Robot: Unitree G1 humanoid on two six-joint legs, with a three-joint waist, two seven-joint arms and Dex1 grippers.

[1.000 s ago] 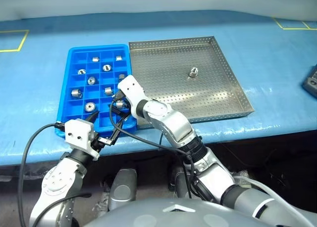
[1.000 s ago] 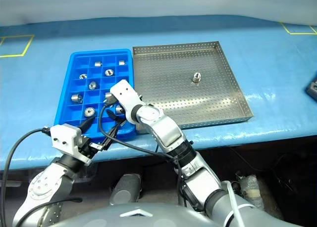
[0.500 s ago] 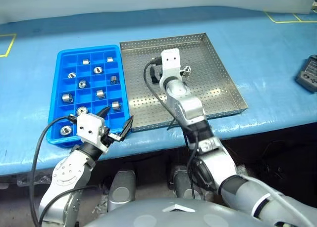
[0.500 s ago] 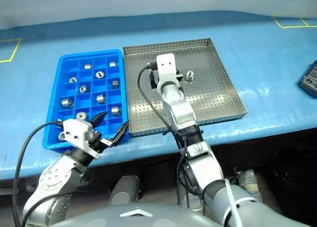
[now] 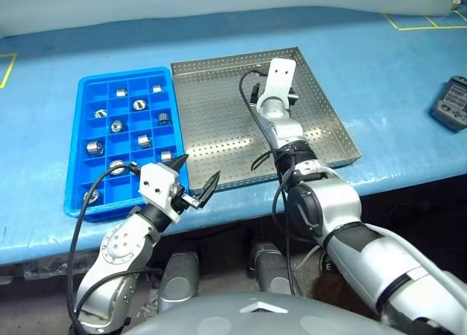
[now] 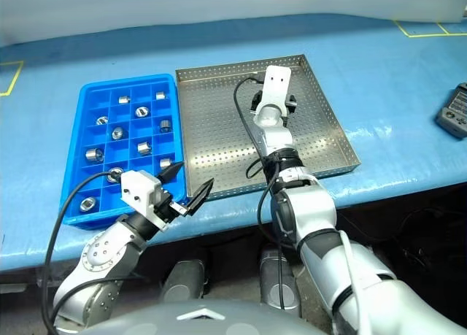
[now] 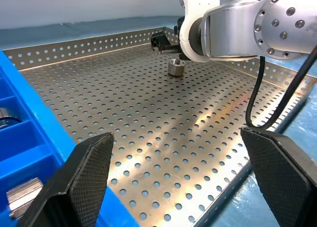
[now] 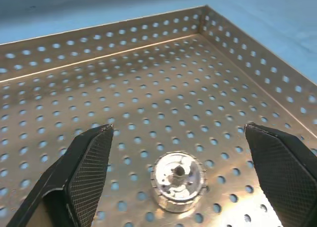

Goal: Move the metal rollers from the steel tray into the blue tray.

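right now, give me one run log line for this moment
right hand: open, fingers either side of last small silver metal roller | grey perforated steel tray: one roller left | left hand: open, empty | blue compartment tray: holds rollers

We see a steel tray (image 8: 148,73) of dull grey perforated metal with soft glints, and between the right gripper's (image 8: 178,177) matt, finely cross-hatched black fingers (image 8: 91,175) a shiny silver roller (image 8: 177,180). Beside the left gripper (image 7: 178,182), the blue tray (image 7: 29,153) looks like smooth glossy plastic.
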